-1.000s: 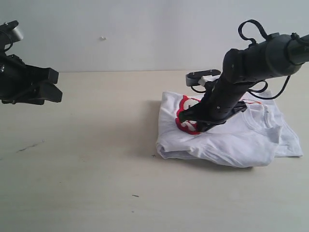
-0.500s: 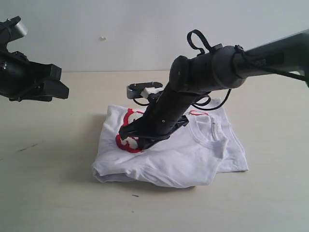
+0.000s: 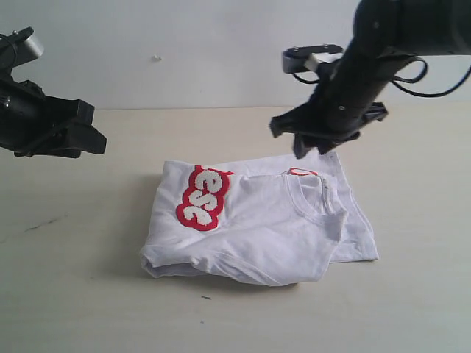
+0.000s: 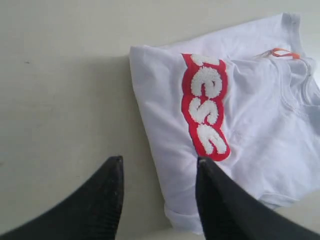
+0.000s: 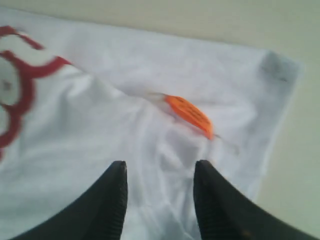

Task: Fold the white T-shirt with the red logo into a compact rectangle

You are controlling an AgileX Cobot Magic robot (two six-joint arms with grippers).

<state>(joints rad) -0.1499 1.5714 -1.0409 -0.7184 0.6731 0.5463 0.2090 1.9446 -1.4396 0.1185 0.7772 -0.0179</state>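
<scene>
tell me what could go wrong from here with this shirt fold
1. The white T-shirt is an uneven stack: a lower layer juts out past the collar side, so a further fold may lock in a crooked shape.
2. The right arm's jaws stand open above the orange neck tag; a grab there might catch only the top layer and drag the fold apart.
</scene>
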